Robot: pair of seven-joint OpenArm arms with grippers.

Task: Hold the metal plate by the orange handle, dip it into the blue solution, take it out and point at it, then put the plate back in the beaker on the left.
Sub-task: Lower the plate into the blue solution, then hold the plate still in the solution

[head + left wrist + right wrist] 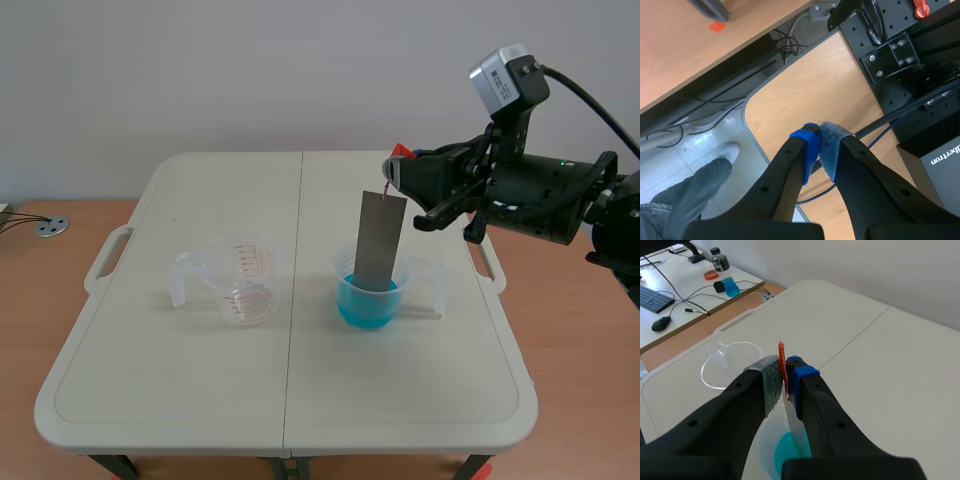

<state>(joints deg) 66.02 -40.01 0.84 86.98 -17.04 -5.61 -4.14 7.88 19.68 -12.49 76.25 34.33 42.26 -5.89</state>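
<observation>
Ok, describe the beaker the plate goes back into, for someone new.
On the pale table, two clear beakers stand side by side. It is the right beaker: the left one is empty, with red markings, while the right beaker holds blue solution, with the metal plate hanging into it.

Cream folding table (150,400), frame centre | empty clear beaker (240,282) left of centre | beaker of blue solution (372,300) right of centre

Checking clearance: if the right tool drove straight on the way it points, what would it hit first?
Probably nothing: the right tool, shut on the orange handle, points across the table from above the beaker of blue solution; depth is unclear.
</observation>
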